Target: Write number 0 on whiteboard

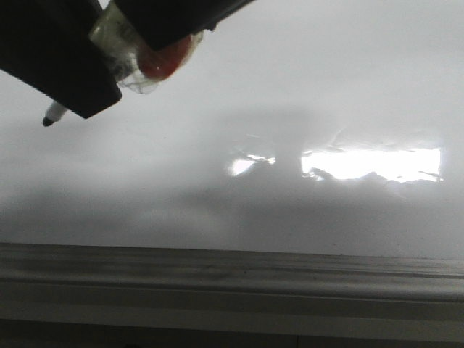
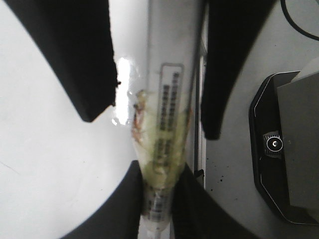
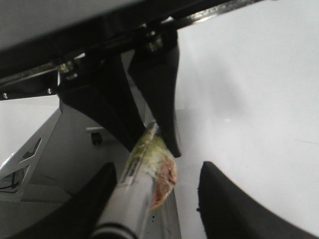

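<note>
At far left, the left gripper (image 1: pixel 87 65) is clenched on a marker (image 1: pixel 116 54) wrapped in clear tape, its dark tip (image 1: pixel 48 121) just over the whiteboard (image 1: pixel 239 87). The glossy board spreads rightward, unmarked in view, with a bright rectangular glare patch (image 1: pixel 371 164) and a grey metal rail (image 1: pixel 232 283) along its near edge. The right gripper (image 3: pixel 157 199) stands released beside the marker.

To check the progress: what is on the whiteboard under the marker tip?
Under the marker tip only bare whiteboard shows, with no ink. The left gripper holding the marker covers the board behind it.
</note>
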Available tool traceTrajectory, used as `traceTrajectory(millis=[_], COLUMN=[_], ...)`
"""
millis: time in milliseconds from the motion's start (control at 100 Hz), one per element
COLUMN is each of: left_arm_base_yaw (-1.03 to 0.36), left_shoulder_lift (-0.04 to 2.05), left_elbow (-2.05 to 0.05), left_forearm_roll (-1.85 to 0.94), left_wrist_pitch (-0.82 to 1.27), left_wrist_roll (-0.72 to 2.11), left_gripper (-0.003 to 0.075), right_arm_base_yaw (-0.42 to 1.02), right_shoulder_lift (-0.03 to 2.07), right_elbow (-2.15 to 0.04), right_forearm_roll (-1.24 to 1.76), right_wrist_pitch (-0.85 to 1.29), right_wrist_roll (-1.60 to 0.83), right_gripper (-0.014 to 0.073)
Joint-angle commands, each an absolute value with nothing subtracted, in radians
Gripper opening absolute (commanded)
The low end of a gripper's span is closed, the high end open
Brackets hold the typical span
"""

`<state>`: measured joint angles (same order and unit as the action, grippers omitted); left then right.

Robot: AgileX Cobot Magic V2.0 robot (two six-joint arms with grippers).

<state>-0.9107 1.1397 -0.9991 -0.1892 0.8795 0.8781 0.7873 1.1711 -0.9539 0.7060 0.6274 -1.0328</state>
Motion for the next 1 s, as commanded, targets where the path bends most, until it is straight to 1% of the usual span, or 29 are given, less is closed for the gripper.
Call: traceTrajectory(millis=[0,630,680,770,930,990], left_arm_base_yaw=[-0.919,-0.919,-0.919,-0.919,-0.919,-0.919], left_shoulder_lift=[1.115,1.115,1.115,1.115,1.115,1.115], left_elbow=[-1.033,-1.033,-1.033,-1.033,-1.033,-1.033], left_forearm_roll=[-0.218,-0.223,-0.223,-0.223,-0.226,-0.229], left_wrist_pitch=[0.841,0.841,0.841,0.841,0.841,0.841], left_wrist_roll=[0.877,0.877,0.877,0.877,0.877,0.877], left_gripper=[-0.002,-0.002,-0.002,-0.002,-0.002,-0.002], right_arm_base_yaw=[0.786,0.79,0.79,0.79,0.79,0.79], right_shoulder_lift=[1.158,1.189,1.193,1.196,1.196,1.196], right_elbow=[-0.987,-0.987,-0.987,-0.987,-0.987,-0.987], right_forearm_roll=[0.733,0.851,0.851,0.849,0.849,0.849], right_wrist_pitch=[0.578,0.599,0.605,0.607,0.607,0.607], right_wrist_roll=[-1.047,-1.047,-1.047,-1.047,-1.047,-1.047], right_gripper=[0.0295,0.0295,0.0285,0.0213,-0.0002,-0.0064])
